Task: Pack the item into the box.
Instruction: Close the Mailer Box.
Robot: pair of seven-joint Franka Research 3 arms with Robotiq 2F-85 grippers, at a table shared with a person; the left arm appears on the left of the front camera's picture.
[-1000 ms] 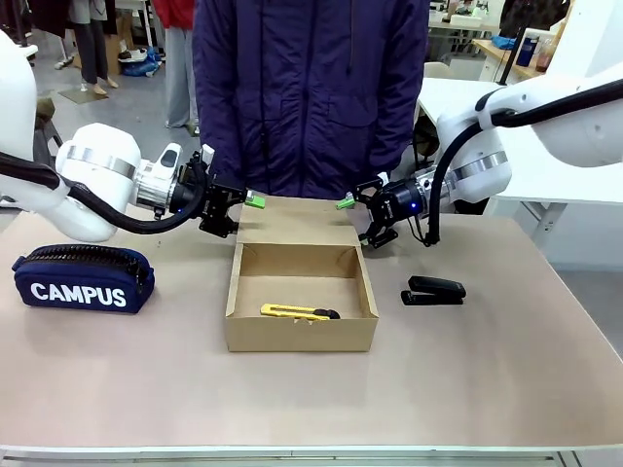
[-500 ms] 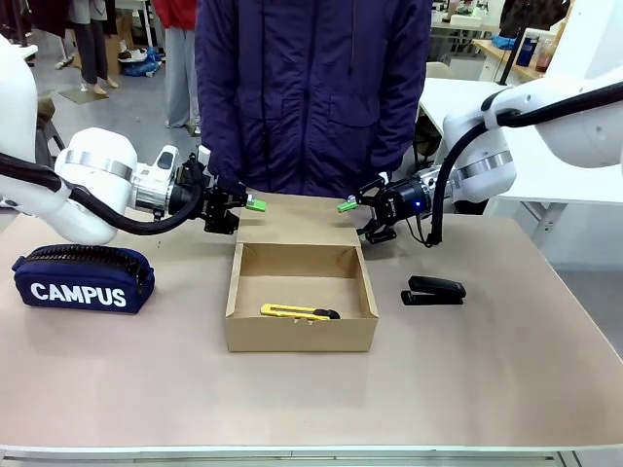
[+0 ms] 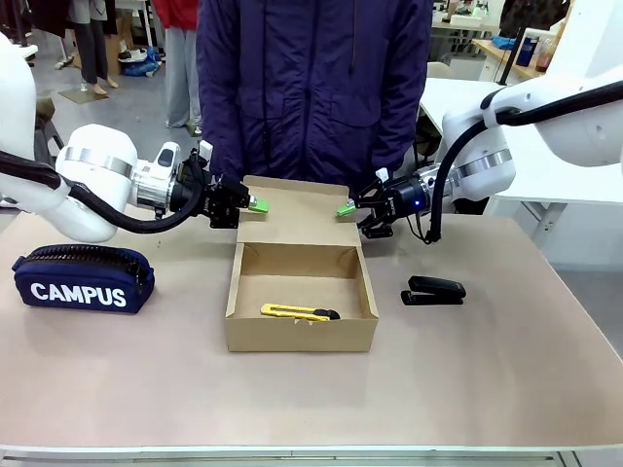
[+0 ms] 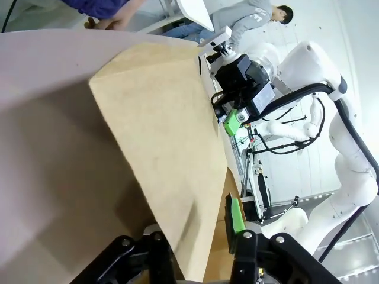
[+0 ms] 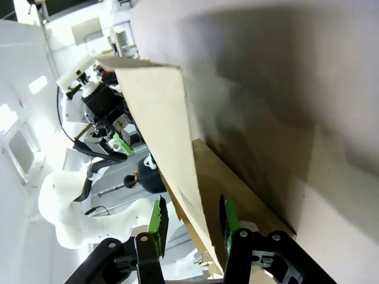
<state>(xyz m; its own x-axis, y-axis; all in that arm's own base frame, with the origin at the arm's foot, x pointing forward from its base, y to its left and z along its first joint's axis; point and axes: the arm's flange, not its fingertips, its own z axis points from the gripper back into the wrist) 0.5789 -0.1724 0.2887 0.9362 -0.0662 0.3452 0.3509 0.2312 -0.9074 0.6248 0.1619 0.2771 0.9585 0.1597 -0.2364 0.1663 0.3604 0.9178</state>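
The brown cardboard box (image 3: 300, 329) stands open in the middle of the table. The item, a slim yellow knife (image 3: 298, 312) with a black end, lies inside near the front wall. Behind it the hinged flap lid (image 3: 295, 202) is tilted up off the table. My left gripper (image 3: 247, 204) is shut on the flap's left edge, my right gripper (image 3: 347, 207) on its right edge. In the left wrist view the flap (image 4: 160, 142) runs between the fingers of the left gripper (image 4: 195, 236). In the right wrist view the flap's edge (image 5: 169, 142) sits between the green pads (image 5: 157, 218) of the right gripper (image 5: 192, 216).
A navy "CAMPUS" pouch (image 3: 85, 279) lies at the left of the table (image 3: 292, 399). A black stapler (image 3: 434, 290) lies to the right of the box. A person in a dark jacket (image 3: 311, 97) stands close behind the flap at the far edge.
Both grippers have gone from open to shut on the flap's side edges. The flap has risen slightly behind the box.
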